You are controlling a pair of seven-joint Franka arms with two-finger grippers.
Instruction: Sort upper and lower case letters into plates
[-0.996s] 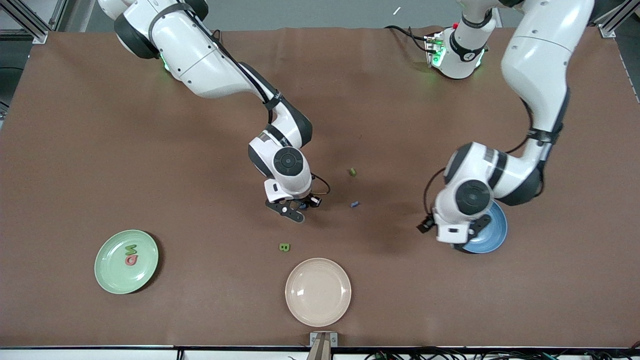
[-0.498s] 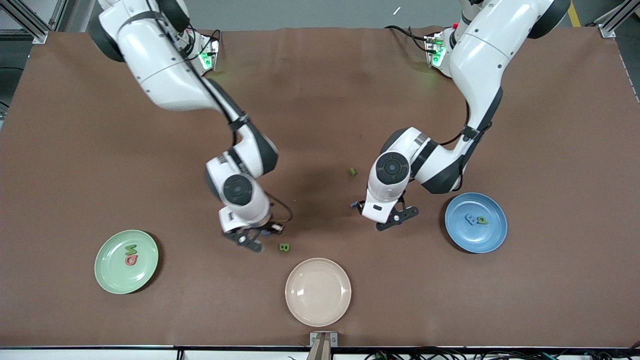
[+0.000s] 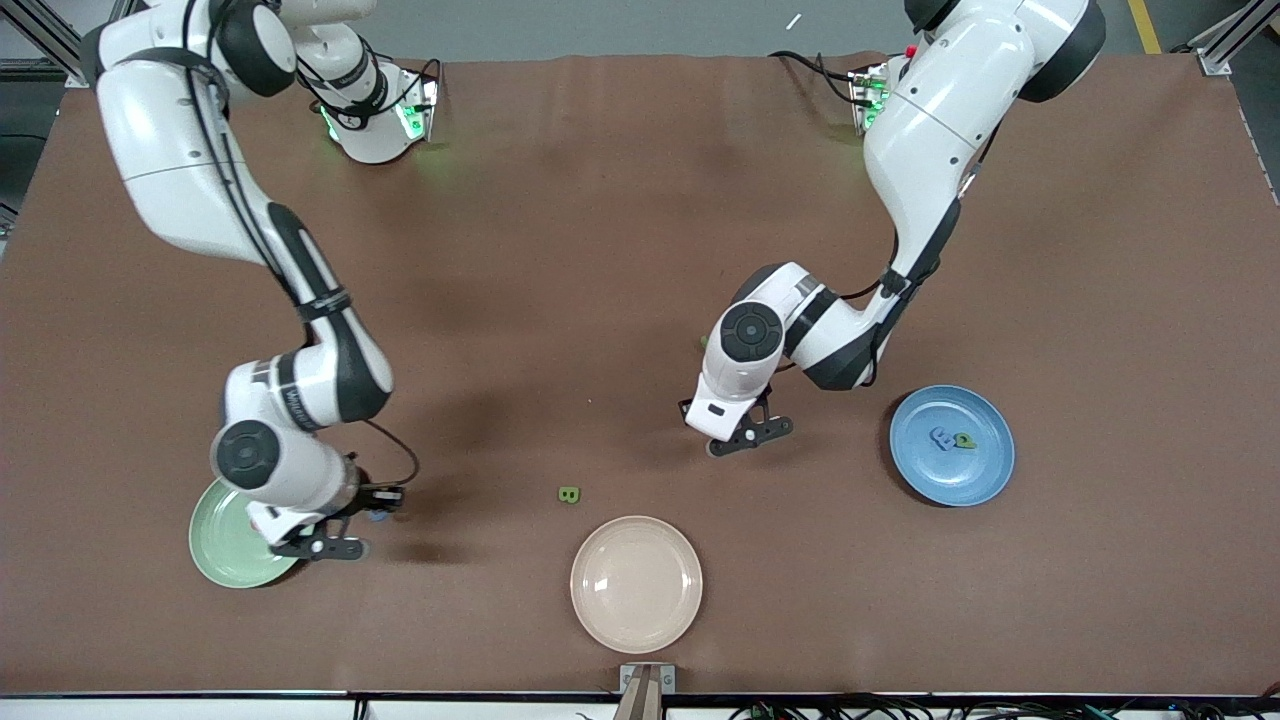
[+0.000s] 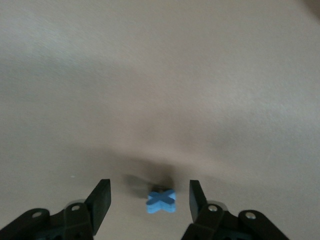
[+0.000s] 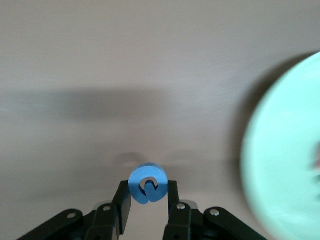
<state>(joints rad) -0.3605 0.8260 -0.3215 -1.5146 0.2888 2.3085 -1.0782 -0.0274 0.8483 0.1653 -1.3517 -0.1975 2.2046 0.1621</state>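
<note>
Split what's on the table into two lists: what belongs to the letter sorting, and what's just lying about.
Belongs to the job:
- pale green plate
- blue plate, two letters in it
- blue round letter, pinched in the right gripper beside the pale green plate
- blue X letter, on the table between the open left gripper fingers
- green B letter, on the table

Just lying about:
- cream-beige plate

Front view: high over the desk (image 3: 640, 200), facing both robot bases. Wrist views: close, looking down past black fingers (image 4: 102, 200) at brown desk surface; right wrist shares the green plate (image 5: 285, 150) with front view.
</note>
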